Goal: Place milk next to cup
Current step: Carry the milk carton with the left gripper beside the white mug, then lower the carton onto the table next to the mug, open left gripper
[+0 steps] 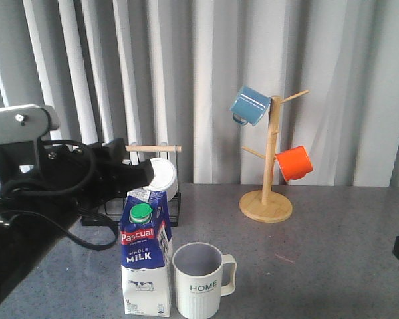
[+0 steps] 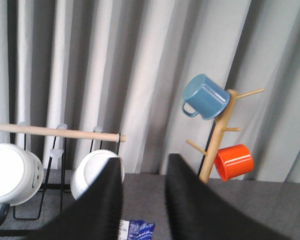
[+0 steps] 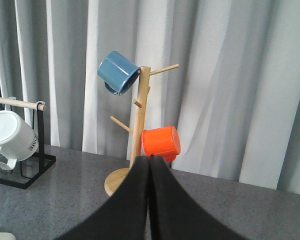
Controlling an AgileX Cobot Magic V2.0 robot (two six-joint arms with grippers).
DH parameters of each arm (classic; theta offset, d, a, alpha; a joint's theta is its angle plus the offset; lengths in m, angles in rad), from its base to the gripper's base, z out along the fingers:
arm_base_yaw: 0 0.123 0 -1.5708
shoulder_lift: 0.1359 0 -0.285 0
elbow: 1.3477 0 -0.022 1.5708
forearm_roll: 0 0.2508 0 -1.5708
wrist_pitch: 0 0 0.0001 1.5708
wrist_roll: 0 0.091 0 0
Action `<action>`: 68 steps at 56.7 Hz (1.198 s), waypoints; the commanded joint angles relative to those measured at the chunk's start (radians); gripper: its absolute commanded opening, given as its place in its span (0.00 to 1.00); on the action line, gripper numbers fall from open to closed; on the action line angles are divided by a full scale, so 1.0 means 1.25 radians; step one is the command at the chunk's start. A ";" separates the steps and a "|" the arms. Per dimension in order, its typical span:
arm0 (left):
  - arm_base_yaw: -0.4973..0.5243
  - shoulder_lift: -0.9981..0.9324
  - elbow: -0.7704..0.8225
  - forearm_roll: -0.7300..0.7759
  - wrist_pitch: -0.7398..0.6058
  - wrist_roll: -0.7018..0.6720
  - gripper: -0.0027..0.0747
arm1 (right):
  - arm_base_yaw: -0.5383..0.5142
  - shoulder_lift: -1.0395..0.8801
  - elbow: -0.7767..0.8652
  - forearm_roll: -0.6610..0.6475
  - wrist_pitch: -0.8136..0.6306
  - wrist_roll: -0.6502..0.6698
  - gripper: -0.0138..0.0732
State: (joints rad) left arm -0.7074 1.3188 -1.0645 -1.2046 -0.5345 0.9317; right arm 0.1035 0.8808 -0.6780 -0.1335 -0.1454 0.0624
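On the table (image 1: 332,266), milk (image 1: 145,262) upright beside empty cup (image 1: 199,279), left jaws parted, right jaws closed

the milk (image 1: 146,262) stands upright on the grey table, at the near edge in the front view. it is a tall gable-top carton, blue on the upper part and white on the lower part, with a round green cap on the slanted top, a red "pascual" band and the words "whole milk" in white. in the left wrist view only a small blue piece of its top (image 2: 140,230) is seen.

the cup (image 1: 201,279) stands upright just beside the carton, on its right, almost touching it. it is an off-white ribbed mug with "home" in black letters, greyish inside, open side up. its squared handle points to the right. the carton is clearly taller than the cup.
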 commanded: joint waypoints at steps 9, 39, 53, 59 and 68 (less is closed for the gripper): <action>-0.003 -0.064 -0.020 0.030 0.018 -0.002 0.02 | -0.006 -0.007 -0.025 -0.001 -0.056 0.000 0.15; -0.006 -0.061 -0.035 0.167 0.371 -0.175 0.03 | -0.006 -0.007 -0.025 -0.001 -0.056 0.000 0.15; -0.046 -0.071 0.175 0.445 0.235 -0.422 0.03 | -0.006 -0.007 -0.025 -0.001 -0.056 0.000 0.15; -0.036 -0.090 0.298 0.728 0.071 -0.730 0.03 | -0.006 -0.007 -0.025 -0.001 -0.056 0.000 0.15; 0.007 -0.171 0.437 0.943 0.003 -0.858 0.03 | -0.006 -0.007 -0.025 -0.001 -0.056 0.000 0.15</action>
State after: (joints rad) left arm -0.7188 1.1950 -0.5639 -0.1472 -0.4187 -0.0607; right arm 0.1035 0.8808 -0.6780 -0.1335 -0.1454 0.0624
